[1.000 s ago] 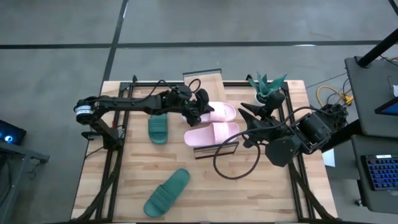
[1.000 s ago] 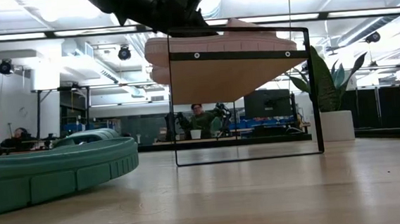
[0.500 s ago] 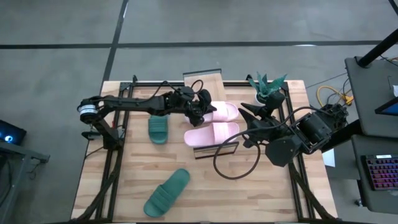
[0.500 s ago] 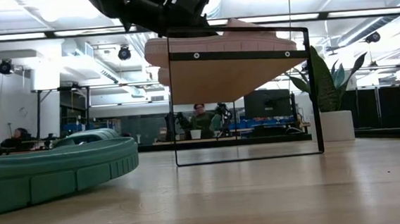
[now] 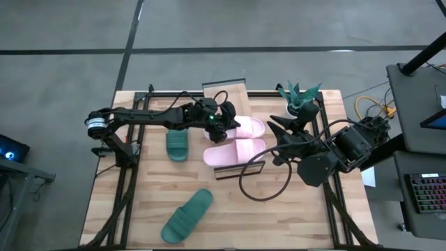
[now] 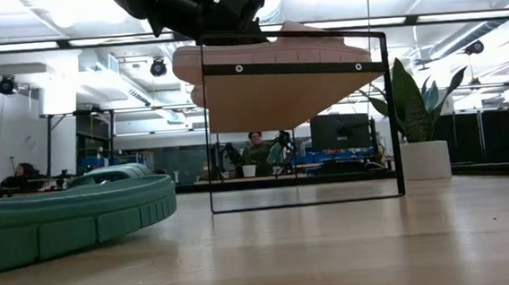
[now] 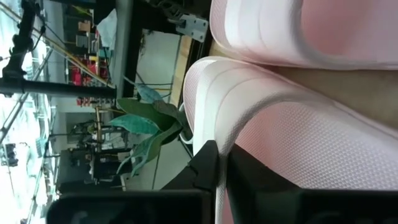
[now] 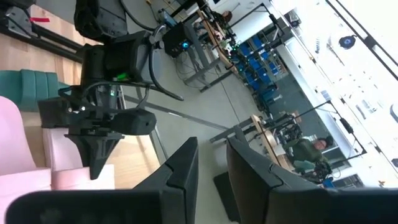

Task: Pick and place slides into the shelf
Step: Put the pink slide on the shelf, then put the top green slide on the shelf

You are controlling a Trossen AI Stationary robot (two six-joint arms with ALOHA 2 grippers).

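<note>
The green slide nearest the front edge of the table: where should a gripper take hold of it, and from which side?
Take the green slide by its wide strap, coming straight down from above. It lies flat and diagonal on the table, sole down, nothing touching it, so the raised strap is probably the easiest part for fingers to close across.

two pale pink slides (image 5: 235, 139) lie side by side on the light-wood top of the shelf (image 5: 224, 89), a low rack on a thin black wire frame near the table's middle. one dark teal-green slide (image 5: 177, 146) lies flat just left of the shelf. the other teal-green slide (image 5: 187, 215) lies angled near the front edge.
</note>
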